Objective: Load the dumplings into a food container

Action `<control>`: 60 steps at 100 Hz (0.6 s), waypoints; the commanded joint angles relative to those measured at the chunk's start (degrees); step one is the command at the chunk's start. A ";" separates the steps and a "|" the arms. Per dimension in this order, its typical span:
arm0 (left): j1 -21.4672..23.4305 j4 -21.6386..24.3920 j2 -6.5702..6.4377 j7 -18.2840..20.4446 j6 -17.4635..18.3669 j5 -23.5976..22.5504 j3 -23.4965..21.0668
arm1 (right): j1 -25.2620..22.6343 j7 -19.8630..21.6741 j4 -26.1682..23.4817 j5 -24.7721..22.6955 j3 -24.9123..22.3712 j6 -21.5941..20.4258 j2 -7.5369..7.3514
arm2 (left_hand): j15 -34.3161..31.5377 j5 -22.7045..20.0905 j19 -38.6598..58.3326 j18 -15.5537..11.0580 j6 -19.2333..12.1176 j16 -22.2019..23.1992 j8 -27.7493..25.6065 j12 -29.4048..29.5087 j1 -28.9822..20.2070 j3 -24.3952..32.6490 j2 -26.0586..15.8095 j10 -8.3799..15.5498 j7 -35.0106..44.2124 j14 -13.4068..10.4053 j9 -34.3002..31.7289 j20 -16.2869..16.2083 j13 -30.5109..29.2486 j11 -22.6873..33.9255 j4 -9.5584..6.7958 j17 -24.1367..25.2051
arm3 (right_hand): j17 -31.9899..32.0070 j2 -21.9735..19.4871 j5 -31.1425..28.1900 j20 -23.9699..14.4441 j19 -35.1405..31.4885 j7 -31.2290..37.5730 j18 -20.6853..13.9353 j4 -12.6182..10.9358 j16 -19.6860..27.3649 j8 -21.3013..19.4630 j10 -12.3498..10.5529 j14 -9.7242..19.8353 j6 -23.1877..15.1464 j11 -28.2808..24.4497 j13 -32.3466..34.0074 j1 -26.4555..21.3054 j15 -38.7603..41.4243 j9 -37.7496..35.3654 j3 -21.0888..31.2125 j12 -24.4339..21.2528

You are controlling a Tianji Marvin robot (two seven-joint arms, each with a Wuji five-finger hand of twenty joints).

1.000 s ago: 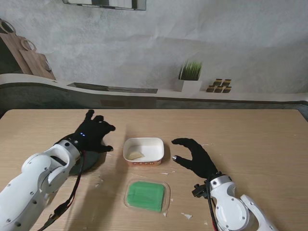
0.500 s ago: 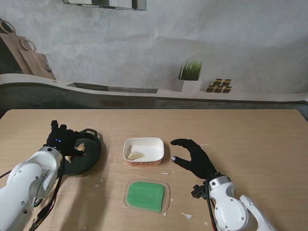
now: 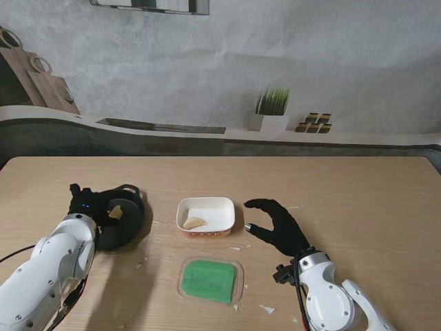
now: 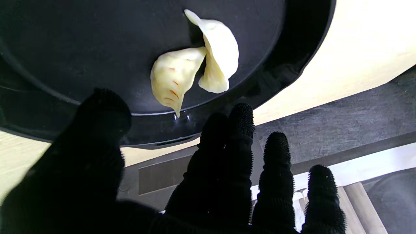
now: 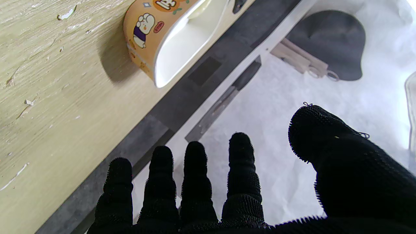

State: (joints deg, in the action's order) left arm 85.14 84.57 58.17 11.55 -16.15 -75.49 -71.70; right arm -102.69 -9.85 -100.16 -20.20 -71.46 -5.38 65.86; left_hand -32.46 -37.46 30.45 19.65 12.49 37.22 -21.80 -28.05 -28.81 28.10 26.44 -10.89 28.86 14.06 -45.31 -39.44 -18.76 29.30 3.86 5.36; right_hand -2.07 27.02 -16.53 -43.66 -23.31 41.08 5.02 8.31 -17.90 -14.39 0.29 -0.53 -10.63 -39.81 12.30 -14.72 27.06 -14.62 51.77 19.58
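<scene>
Left robot hand [image 3: 88, 205] hovers unclenched over the black plate [image 3: 131, 224] to pick dumplings [image 4: 195, 70]; right robot hand [image 3: 279, 225] waits released beside the container [image 3: 205, 216].

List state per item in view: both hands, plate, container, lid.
Left hand: open, fingers spread over the plate, holding nothing.
Right hand: open, beside the container.
Round black plate: holds two pale dumplings.
White rectangular paper food container: uncovered, one dumpling inside.
Clear plastic lid with green centre: off, flat on table.
</scene>
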 commanded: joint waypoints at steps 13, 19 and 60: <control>-1.94 -2.03 0.35 1.54 -1.80 1.11 2.24 | -0.18 0.49 -0.05 -0.12 0.19 0.33 0.53 | -0.82 -0.56 1.46 0.33 2.20 0.94 -0.60 -0.65 -0.16 2.87 1.43 -1.39 0.86 1.47 -0.38 0.53 -0.76 0.97 -1.68 0.35 | 0.10 -0.63 -0.09 -0.99 -0.08 0.03 -0.64 -1.51 -0.55 0.46 0.09 0.05 -1.15 -1.38 0.33 1.46 0.50 -0.27 0.78 0.39; -2.57 -2.83 0.33 1.42 -2.22 1.62 3.02 | -0.15 0.52 -0.02 -0.16 0.20 0.34 0.52 | -0.79 -0.74 1.35 0.29 2.42 0.91 -0.46 -0.70 -0.42 3.42 1.93 -1.70 0.76 1.60 -0.40 0.71 -0.54 0.96 -1.60 0.42 | 0.07 -0.63 -0.13 -1.02 -0.09 0.05 -0.66 -1.51 -0.57 0.46 0.08 0.02 -1.15 -1.40 0.43 1.45 0.56 -0.31 0.77 0.40; -5.63 -6.07 -0.19 3.33 -2.25 1.27 7.57 | -0.19 0.38 0.02 -0.16 -0.04 0.21 0.55 | -1.81 -1.27 0.54 0.01 -0.64 0.86 -3.31 -3.45 -1.33 10.85 6.41 0.75 6.08 0.22 -3.00 1.81 -0.84 3.75 -0.44 0.37 | 0.01 -0.53 -0.12 -1.15 -0.13 0.04 -0.61 -1.53 -0.62 0.44 0.07 -0.06 -1.20 -1.44 0.40 1.29 0.66 -0.29 0.93 0.41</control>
State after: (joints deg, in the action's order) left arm 79.61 79.08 57.81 13.00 -18.36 -74.03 -64.84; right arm -102.59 -10.03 -99.97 -20.31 -71.58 -5.23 65.93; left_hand -33.31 -37.89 30.46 19.62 11.85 37.23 -24.10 -31.16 -28.89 37.13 31.05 -13.16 33.54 14.02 -45.48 -38.30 -18.76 31.40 3.86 5.36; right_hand -2.07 27.02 -16.54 -43.99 -23.31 41.08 5.03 8.31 -17.99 -14.39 0.29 -0.54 -10.63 -39.86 12.30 -14.72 27.08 -14.62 51.76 19.58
